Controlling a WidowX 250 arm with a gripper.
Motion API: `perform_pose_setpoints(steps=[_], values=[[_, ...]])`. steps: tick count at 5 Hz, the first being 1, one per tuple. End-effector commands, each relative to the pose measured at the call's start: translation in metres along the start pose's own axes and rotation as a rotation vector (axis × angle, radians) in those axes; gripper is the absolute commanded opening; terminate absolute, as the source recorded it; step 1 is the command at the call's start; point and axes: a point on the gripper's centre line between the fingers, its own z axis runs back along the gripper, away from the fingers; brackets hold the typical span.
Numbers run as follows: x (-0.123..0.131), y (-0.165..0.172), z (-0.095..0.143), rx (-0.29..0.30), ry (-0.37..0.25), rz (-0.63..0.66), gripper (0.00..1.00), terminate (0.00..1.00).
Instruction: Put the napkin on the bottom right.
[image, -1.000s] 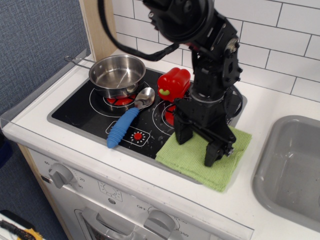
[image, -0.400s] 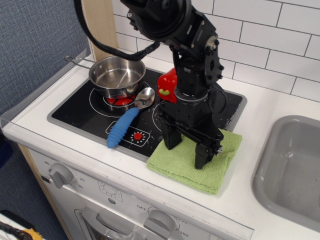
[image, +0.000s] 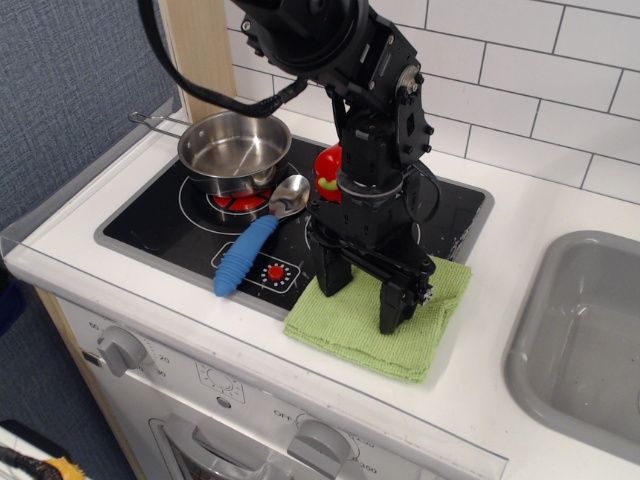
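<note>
**Napkin shifted left along hob's front edge**

Since earlier frames, napkin (image: 375, 325) and hand (image: 362, 298) have moved left. Napkin: lies flat, overlapping the hob's (image: 170, 215) front right corner, partly on the bench (image: 500, 400). Hand: fingers spread apart, tips pressing down on napkin. Pepper (image: 327, 175): on hob, behind the arm. Pot (image: 235, 150): hob's back left. Spoon (image: 255, 240): hob's centre front.

Left of your pincer (image: 362, 301), the blue-handled spoon (image: 256, 238) and the steel pot (image: 234, 150) crowd the stovetop. Just behind it the red pepper (image: 327, 173) blocks the way. To its right, bare white counter (image: 500, 270) runs open up to the sink (image: 585, 335).
</note>
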Motion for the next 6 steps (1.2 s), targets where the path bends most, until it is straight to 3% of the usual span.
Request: perform_pose_setpoints(steps=[1,3,5,6], values=[[-0.007,0.003,0.011,-0.014,-0.022,0.003,1.0,0.0],[-0.018,0.008,0.067,-0.017,-0.198,0.065,1.0,0.0],[-0.019,0.01,0.062,-0.017,-0.166,0.078,1.0,0.0],[-0.016,0.008,0.055,0.061,-0.123,0.059,1.0,0.0]])
